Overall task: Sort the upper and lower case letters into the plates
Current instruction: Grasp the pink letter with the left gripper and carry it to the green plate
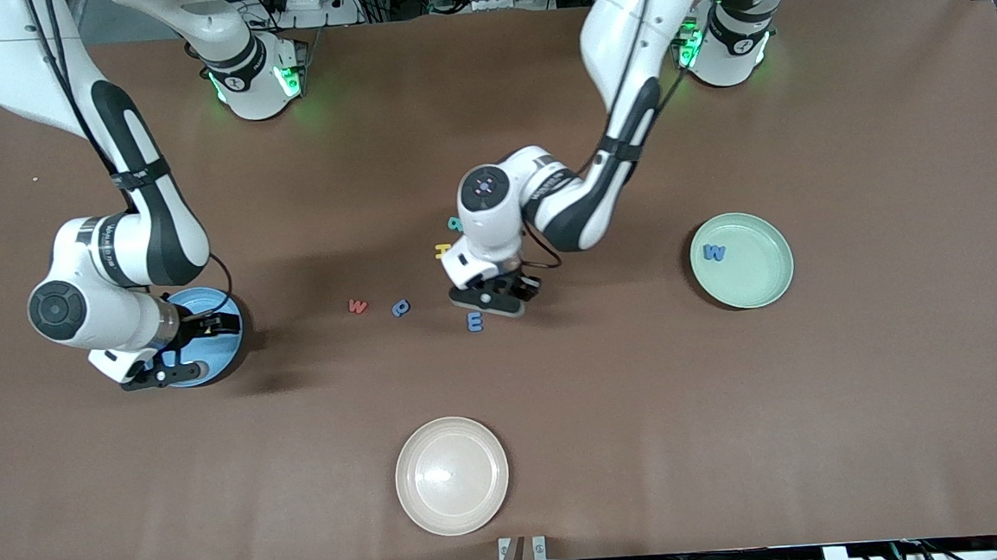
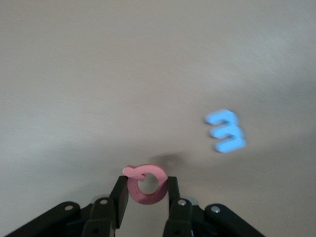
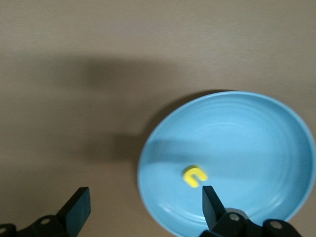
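My left gripper [image 1: 499,295] is shut on a red Q [image 2: 146,199], held low over the table beside a blue E [image 1: 475,320], which also shows in the left wrist view [image 2: 225,131]. A red w [image 1: 358,306], a blue Q [image 1: 401,308], a yellow H [image 1: 442,250] and a teal R [image 1: 454,224] lie loose mid-table. The mint green plate [image 1: 758,286] holds a blue W [image 1: 713,253]. My right gripper [image 1: 181,353] is open and empty over the edge of the sky blue plate [image 1: 229,331], which holds a yellow c [image 3: 195,176].
A cream-white plate [image 1: 452,475] sits near the table's front edge, nearer the camera than the loose letters. The brown table [image 1: 733,439] stretches bare around both task plates.
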You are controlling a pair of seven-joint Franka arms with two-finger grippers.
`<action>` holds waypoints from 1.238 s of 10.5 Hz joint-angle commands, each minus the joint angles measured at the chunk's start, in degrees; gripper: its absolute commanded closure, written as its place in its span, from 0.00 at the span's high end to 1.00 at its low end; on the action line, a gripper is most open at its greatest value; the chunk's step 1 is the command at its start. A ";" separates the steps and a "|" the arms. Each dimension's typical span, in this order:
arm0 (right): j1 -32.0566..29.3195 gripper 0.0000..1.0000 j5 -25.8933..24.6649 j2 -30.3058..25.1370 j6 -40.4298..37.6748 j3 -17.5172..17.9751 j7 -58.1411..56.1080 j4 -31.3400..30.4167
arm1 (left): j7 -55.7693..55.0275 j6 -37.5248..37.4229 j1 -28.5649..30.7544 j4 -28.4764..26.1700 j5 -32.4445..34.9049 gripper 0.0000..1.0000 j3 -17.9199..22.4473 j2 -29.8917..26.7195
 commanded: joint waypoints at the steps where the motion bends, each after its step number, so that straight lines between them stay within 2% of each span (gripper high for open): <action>1: 2.29 1.00 1.62 -0.83 -1.20 0.65 3.30 -0.25 | 12.43 -8.47 5.84 -1.50 -2.64 0.28 -0.61 -6.64; 4: 8.61 1.00 1.62 -0.74 -0.67 0.65 14.53 -0.34 | 32.23 -25.95 13.75 -3.51 -3.01 0.28 -0.35 -13.50; 6: 13.96 1.00 1.71 -0.30 1.60 0.65 21.12 0.02 | 38.31 -30.39 18.76 -8.75 -2.75 0.29 -0.26 -17.89; 8: 18.71 1.00 1.71 1.18 4.50 0.65 26.93 1.15 | 48.31 -28.65 26.31 -15.18 -2.40 0.29 -0.34 -20.62; 10: 20.23 1.00 1.71 2.94 6.61 0.65 27.31 1.42 | 52.57 -22.70 33.35 -24.73 -2.39 0.29 -0.61 -23.61; 12: 21.98 1.00 1.62 3.91 8.11 0.74 26.70 1.42 | 52.15 -13.40 34.78 -36.94 -3.18 0.29 -0.87 -26.95; 13: 23.99 1.00 1.53 4.96 10.38 0.74 26.43 1.51 | 51.62 -8.91 36.18 -42.83 -3.36 0.33 -0.96 -29.05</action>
